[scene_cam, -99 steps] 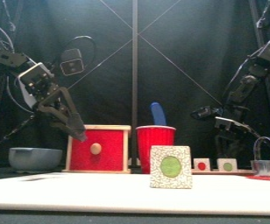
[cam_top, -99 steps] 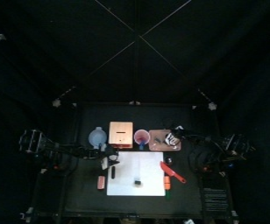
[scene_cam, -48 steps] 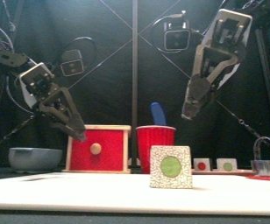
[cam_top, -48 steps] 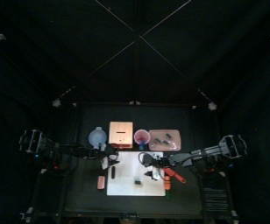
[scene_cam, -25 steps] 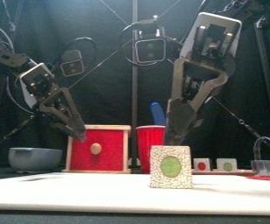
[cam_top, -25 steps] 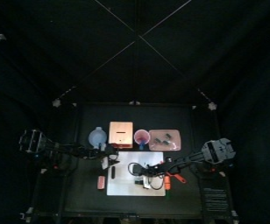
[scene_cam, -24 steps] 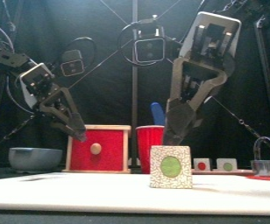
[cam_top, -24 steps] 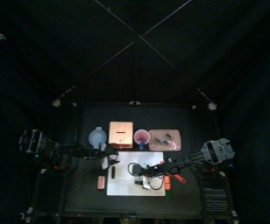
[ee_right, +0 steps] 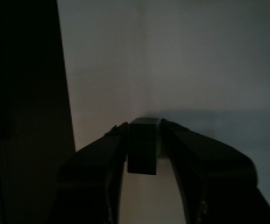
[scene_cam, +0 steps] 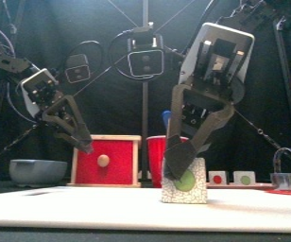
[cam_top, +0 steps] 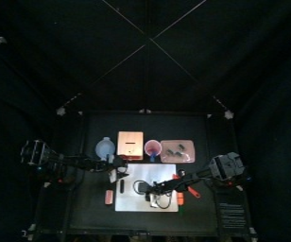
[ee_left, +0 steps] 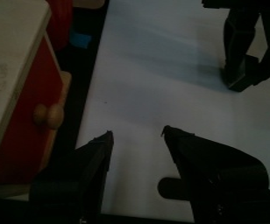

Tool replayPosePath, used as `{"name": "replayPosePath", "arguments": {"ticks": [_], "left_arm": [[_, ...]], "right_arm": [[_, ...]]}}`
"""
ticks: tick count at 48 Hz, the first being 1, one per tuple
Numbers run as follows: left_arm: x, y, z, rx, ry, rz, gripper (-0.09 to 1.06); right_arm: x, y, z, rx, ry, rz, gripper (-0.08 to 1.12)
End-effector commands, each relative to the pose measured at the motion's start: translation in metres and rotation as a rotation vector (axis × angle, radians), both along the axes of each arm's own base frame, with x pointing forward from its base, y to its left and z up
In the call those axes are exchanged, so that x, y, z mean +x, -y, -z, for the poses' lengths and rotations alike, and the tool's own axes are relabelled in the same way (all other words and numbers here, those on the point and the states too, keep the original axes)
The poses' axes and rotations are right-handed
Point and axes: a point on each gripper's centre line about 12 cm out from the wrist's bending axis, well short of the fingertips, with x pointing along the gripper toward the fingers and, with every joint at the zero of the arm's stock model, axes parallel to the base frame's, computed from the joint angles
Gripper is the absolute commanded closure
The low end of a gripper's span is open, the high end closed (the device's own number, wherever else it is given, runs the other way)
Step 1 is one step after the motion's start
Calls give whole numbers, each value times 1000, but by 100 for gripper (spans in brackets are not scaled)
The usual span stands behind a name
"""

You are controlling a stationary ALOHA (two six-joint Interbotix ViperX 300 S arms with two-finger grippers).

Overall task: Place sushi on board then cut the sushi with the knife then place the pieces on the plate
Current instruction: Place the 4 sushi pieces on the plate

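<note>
One sushi piece (scene_cam: 183, 181), a pale speckled slab with a green centre, stands upright on the white cutting board (cam_top: 131, 192). My right gripper (scene_cam: 182, 168) has come down over it, open, one jaw close on each side. In the right wrist view the piece shows as a dark block (ee_right: 145, 145) between the jaws. My left gripper (scene_cam: 77, 135) hangs open above the board's left side, near the wooden box (scene_cam: 107, 161); nothing is between its jaws (ee_left: 138, 140). A blue knife (scene_cam: 168, 119) stands in the red cup (scene_cam: 168, 149). The pink tray (cam_top: 178, 151) lies at the back right.
A blue-grey bowl (scene_cam: 39, 170) sits at the back left beside the box. Two small sushi pieces (scene_cam: 219, 177) show low at the right, with the metal cutter (scene_cam: 287, 170) further right. A red knife (cam_top: 186, 186) lies off the board's right edge.
The right arm swung in from the right and came down until its jaws straddle the sushi piece. The left arm has not moved.
</note>
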Motion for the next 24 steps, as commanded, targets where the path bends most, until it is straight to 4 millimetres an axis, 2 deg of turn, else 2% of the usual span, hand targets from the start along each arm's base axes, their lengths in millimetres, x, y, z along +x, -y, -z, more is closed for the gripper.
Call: {"name": "replayPosePath", "arguments": {"ticks": [1, 5, 7, 18, 24], "left_arm": [[3, -1, -4, 1, 18, -4, 11], [3, -1, -4, 1, 18, -4, 11], [3, -1, -4, 1, 18, -4, 11], [3, -1, -4, -3, 15, -5, 11], [3, 0, -4, -1, 15, -1, 11]], "right_arm": [[1, 1, -22, 7, 43, 0, 48], [-8, 7, -29, -3, 18, 1, 57], [-14, 16, -33, -9, 1, 15, 58], [-62, 82, -70, -18, 12, 156, 54], [-100, 127, -83, -30, 40, 281, 54]]}}
